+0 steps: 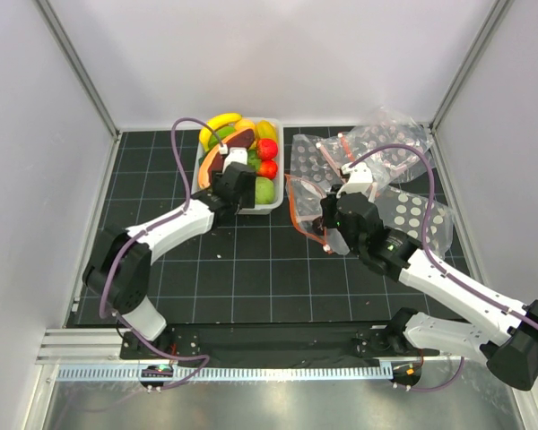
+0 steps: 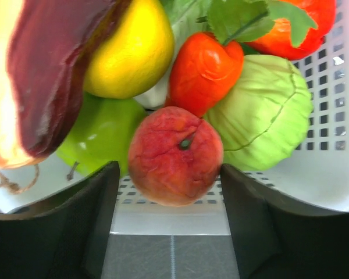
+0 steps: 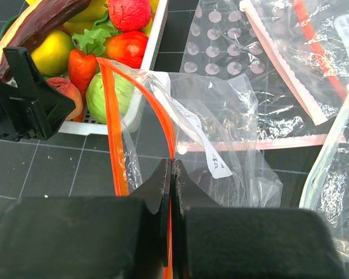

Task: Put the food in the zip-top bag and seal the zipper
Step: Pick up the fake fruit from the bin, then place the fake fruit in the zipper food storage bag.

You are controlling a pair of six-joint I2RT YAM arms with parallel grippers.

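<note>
The zip-top bag (image 3: pixel 232 139) lies crumpled just ahead of the right gripper (image 3: pixel 171 168). It is clear, wrinkled plastic with a small white label (image 3: pixel 212 157). Its orange-red zipper (image 3: pixel 111 133) splits into two strips that spread apart away from the fingers, so the mouth stands open. The right gripper is clenched on that zipper where the strips meet.

The food (image 1: pixel 242 152) is piled in a white tub (image 3: pixel 153 40), ahead and to the left of the right gripper. The left gripper (image 2: pixel 168 168) is at the tub's near wall, jaws spread, grasping nothing. A reddish peach (image 2: pixel 175 156) sits between its fingers, and contact cannot be told. Just beyond the peach lie a pale green cabbage (image 2: pixel 262 110) to the right, a green apple (image 2: pixel 102 133) to the left, and an orange-red carrot (image 2: pixel 203 70) straight behind. Farther back are a yellow lemon (image 2: pixel 131 49) and a brown-purple oblong (image 2: pixel 52 75).

Only the overhead view shows both arms reaching across the black gridded table (image 1: pixel 251 269). It alone shows bananas (image 1: pixel 224 121) at the tub's far end. Only the left wrist view shows the peach's stem and the tub's lattice wall. The right wrist view alone shows the pinch on the zipper.

More dotted bags (image 1: pixel 394 143) lie heaped beyond and to the right of the right gripper. In the right wrist view the open bag mouth overlaps the tub's near corner.
</note>
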